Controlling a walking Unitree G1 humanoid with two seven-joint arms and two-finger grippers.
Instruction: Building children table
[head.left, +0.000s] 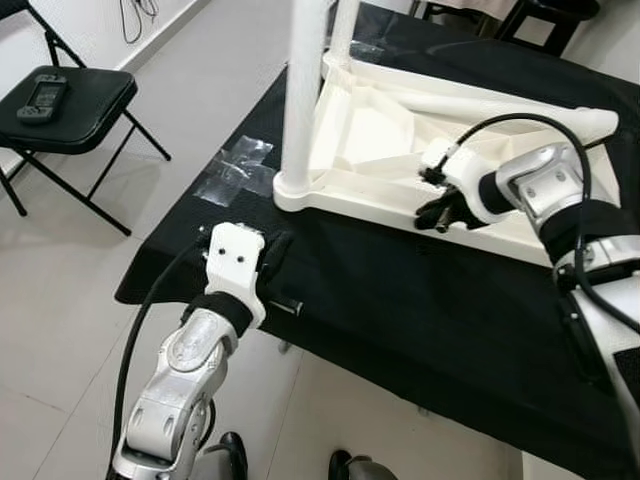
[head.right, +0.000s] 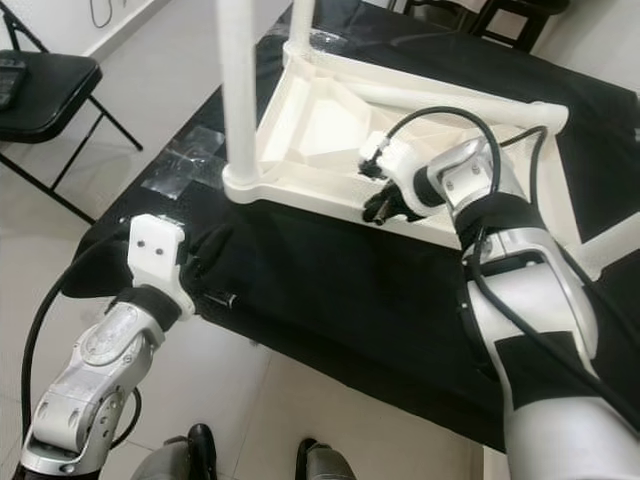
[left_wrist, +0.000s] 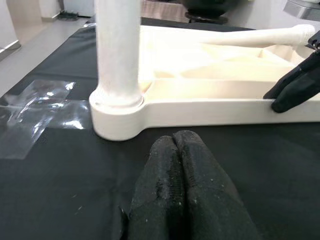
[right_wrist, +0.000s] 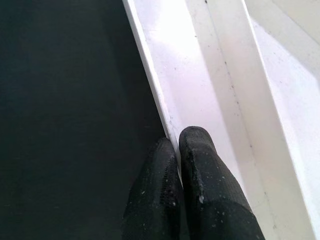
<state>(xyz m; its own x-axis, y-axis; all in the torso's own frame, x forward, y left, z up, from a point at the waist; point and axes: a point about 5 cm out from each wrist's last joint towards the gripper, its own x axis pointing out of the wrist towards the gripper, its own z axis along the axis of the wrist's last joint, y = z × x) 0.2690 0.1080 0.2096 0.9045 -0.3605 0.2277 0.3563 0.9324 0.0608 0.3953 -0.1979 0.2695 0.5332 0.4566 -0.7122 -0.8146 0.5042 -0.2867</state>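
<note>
1. One white children's table lies upside down on the desk, its underside facing up, toward the desk's far left corner.
2. Three white legs stand upright from it: one leg at the corner socket nearest the desk's left edge, a second leg just behind it, a third at the near right corner. A fourth leg lies flat across the upturned frame.
3. Two tools are at work. The left tool rests on the black cloth near the desk's front left corner, its fingers pressed together with nothing between them, pointing at the corner socket.
4. The right tool sits at the near rim of the upturned table (the long side facing the robot), its fingers closed on the rim's wall, one on each side.
5. One patch of clear tape is stuck on the cloth by the desk's left edge, beside the corner socket.
6. The desk is covered with a black cloth.
7. The floor is pale tile. One black folding chair stands well to the left of the desk, with one dark handheld device on its seat.
8. A white wall runs behind the chair, and dark chair legs show beyond the desk's far edge.
</note>
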